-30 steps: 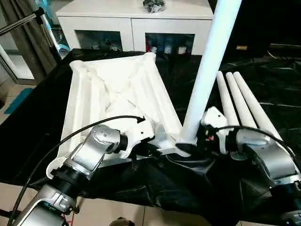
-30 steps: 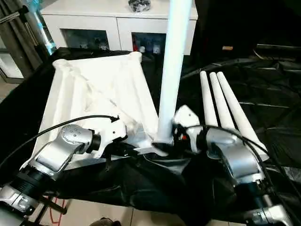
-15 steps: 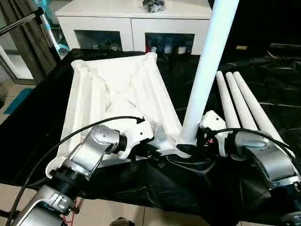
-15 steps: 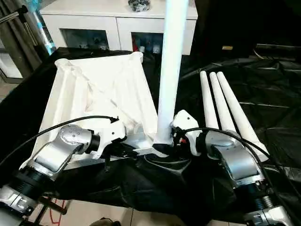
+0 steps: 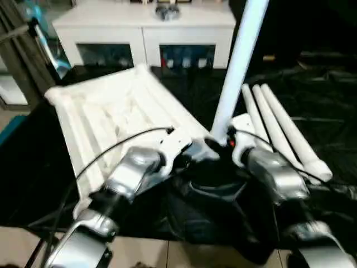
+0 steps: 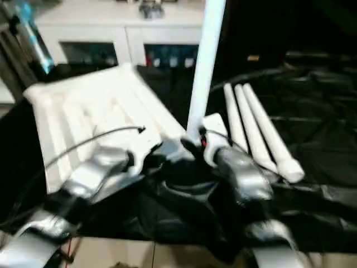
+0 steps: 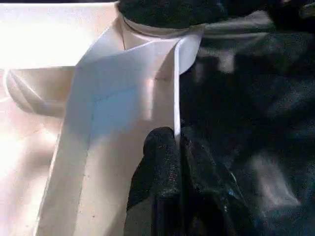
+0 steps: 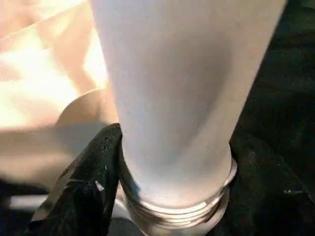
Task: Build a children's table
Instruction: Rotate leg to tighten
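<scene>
Black-draped surface (image 5: 334, 89); white cabinet (image 5: 145, 25) upper frame. Tabletop (image 5: 111, 117) centre-left, left end effector (image 7: 179, 162) pinching its edge. Right end effector (image 8: 172, 196) gripping upright leg (image 5: 234, 67). Three legs (image 5: 279, 128) right.

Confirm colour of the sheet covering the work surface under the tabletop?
Black, glossy and wrinkled sheet, clearest in the left eye view beside the white tabletop.

The tabletop (image 5: 117, 117) lies underside up on the sheet (image 5: 312, 84), left of three legs (image 5: 279, 131) lying side by side. A fourth leg (image 5: 237, 67) stands upright at the tabletop's near right corner. The cabinet (image 5: 145, 33) stands behind.
</scene>
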Robot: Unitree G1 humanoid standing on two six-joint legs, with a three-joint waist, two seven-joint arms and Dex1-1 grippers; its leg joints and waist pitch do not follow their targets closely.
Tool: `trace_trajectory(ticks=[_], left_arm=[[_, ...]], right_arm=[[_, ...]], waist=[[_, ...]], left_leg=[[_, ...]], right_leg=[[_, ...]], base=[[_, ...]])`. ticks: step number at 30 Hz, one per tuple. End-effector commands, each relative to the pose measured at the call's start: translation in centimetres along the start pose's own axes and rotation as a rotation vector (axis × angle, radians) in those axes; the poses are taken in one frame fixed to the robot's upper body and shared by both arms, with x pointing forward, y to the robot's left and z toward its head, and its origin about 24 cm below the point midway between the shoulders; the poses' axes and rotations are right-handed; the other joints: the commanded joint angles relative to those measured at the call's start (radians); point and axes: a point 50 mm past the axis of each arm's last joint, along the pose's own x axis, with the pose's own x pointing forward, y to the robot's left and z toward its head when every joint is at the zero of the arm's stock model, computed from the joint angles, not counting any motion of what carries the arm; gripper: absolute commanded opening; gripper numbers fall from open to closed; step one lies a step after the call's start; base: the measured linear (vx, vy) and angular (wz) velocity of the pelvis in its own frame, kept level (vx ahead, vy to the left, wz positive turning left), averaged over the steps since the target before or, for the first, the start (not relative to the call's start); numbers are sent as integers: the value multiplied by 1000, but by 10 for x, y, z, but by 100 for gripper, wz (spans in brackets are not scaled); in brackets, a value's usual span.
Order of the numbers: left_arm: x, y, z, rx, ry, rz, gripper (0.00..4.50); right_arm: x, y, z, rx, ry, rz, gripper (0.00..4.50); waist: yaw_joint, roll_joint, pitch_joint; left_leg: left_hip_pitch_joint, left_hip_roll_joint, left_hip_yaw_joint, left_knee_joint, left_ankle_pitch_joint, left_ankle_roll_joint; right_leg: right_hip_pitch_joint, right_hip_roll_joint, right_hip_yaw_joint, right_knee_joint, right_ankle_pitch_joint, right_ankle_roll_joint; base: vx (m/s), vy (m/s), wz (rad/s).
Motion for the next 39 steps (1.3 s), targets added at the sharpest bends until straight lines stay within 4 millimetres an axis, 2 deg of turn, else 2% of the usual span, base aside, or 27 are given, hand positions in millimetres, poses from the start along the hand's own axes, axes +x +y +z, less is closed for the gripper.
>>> trace_trajectory(ticks=[1, 2, 4, 9, 11, 13, 14, 16, 17, 19, 20, 21, 22, 23, 24, 25, 27, 31, 32, 36, 39], left_arm=[[14, -22, 26, 58, -61, -67, 0], [14, -24, 28, 71, -65, -76, 0], [15, -26, 28, 87, -65, -85, 0], [10, -25, 24, 118, -73, -103, 0], [8, -25, 22, 127, -77, -117, 0], [4, -26, 19, 145, -80, -141, 0], [3, -26, 19, 152, -81, -148, 0], [-4, -25, 13, 167, -80, -182, 0], [-5, -25, 13, 168, -80, -185, 0], [-8, -24, 11, 173, -78, -197, 0], [-9, -24, 10, 177, -78, -202, 0], [-16, -22, 6, 202, -82, -236, 0], [-16, -22, 6, 202, -82, -236, 0], [-20, -21, 4, 218, -85, -262, 0], [-25, -19, 1, 228, -79, -292, 0], [-27, -19, 0, 235, -76, -305, 0], [-31, -19, -3, 241, -66, -334, 0], [-38, -23, -7, 274, -65, -423, 0], [-40, -24, -8, 286, -61, -448, 0], [-44, -22, -14, 300, -34, -465, 0], [-47, -19, -17, 305, -20, -471, 0]], right_arm=[[15, 36, -36, 76, 162, 79, 273], [16, 37, -36, 58, 162, 85, 273], [18, 37, -34, 58, 154, 77, 343], [20, 31, -26, 46, 119, 63, 377], [20, 28, -21, 16, 99, 57, 386], [17, 24, -15, -25, 71, 73, 386], [17, 23, -13, -36, 64, 78, 386], [8, 17, -2, -100, 9, 151, 386], [6, 16, -1, -109, 2, 160, 386], [2, 15, 3, -140, -16, 195, 386], [0, 15, 4, -155, -24, 211, 386], [-13, 11, 8, -226, -39, 297, 386], [-13, 11, 8, -226, -39, 297, 386], [-23, 9, 9, -264, -39, 357, 386], [-35, 7, 9, -312, -30, 439, 386], [-41, 7, 8, -335, -23, 481, 386], [-52, 5, 3, -364, 9, 550, 386], [-60, 2, 0, -353, 28, 584, 386], [-61, 2, -1, -352, 30, 592, 370], [-66, 4, -2, -350, 44, 627, 352], [-69, 6, -3, -346, 59, 652, 319]], waist=[[1, -4, -53], [-3, -6, -53], [-8, -7, -52], [-7, -6, -54], [-6, -8, -57], [-2, -6, -63], [-3, -6, -63], [-1, -7, -65], [3, -10, -65], [7, -9, -69], [8, -9, -70], [14, -8, -71], [20, -7, -75], [23, -8, -72], [30, -6, -73], [37, -6, -74], [46, -4, -72], [48, 0, -66], [46, -4, -65], [46, -3, -61], [46, -1, -59]], left_leg=[[21, 37, -26, -85, -385, -14], [22, 37, -29, -86, -404, -17], [24, 38, -33, -89, -447, -23], [24, 40, -35, -91, -449, -20], [21, 42, -33, -92, -426, -16], [19, 44, -31, -90, -390, -11], [11, 44, -29, -90, -353, -1], [12, 43, -24, -86, -322, 16], [9, 44, -25, -86, -307, 23], [8, 45, -21, -80, -239, 49], [6, 45, -22, -79, -228, 53], [7, 45, -21, -77, -205, 60], [7, 47, -20, -71, -167, 78], [6, 46, -19, -72, -161, 85], [10, 49, -18, -70, -154, 95], [11, 50, -18, -69, -155, 103], [13, 53, -16, -69, -161, 108], [13, 53, -18, -77, -229, 72], [11, 53, -19, -80, -247, 62], [16, 51, -18, -82, -288, 39], [18, 52, -20, -85, -314, 23]], right_leg=[[29, -52, 26, -95, -441, -162], [27, -53, 25, -97, -456, -157], [26, -53, 20, -104, -498, -136], [25, -54, 21, -102, -452, -152], [27, -54, 22, -97, -403, -165], [30, -55, 25, -88, -334, -186], [35, -53, 26, -82, -277, -199], [36, -53, 26, -79, -248, -214], [41, -54, 25, -78, -237, -211], [40, -52, 28, -68, -159, -232], [43, -52, 27, -66, -145, -237], [45, -50, 26, -63, -117, -242], [44, -50, 27, -54, -61, -250], [45, -48, 26, -55, -46, -254], [43, -49, 27, -52, -28, -261], [46, -48, 27, -50, -24, -261], [43, -50, 28, -51, -39, -264], [42, -52, 29, -62, -138, -253], [43, -52, 30, -61, -155, -249], [37, -51, 33, -68, -223, -233], [35, -52, 33, -72, -268, -220]], base=[[0, 0, 0], [0, 0, 0], [0, 0, 0], [0, 0, 0], [0, 0, 0], [0, 0, 0], [0, 0, 0], [0, 0, 0], [0, 0, 0], [0, 0, 0], [0, 0, 0], [0, 0, 0], [0, 0, 0], [0, 0, 0], [0, 0, 0], [0, 0, 0], [0, 0, 0], [0, 0, 0], [0, 0, 0], [0, 0, 0], [0, 0, 0]])
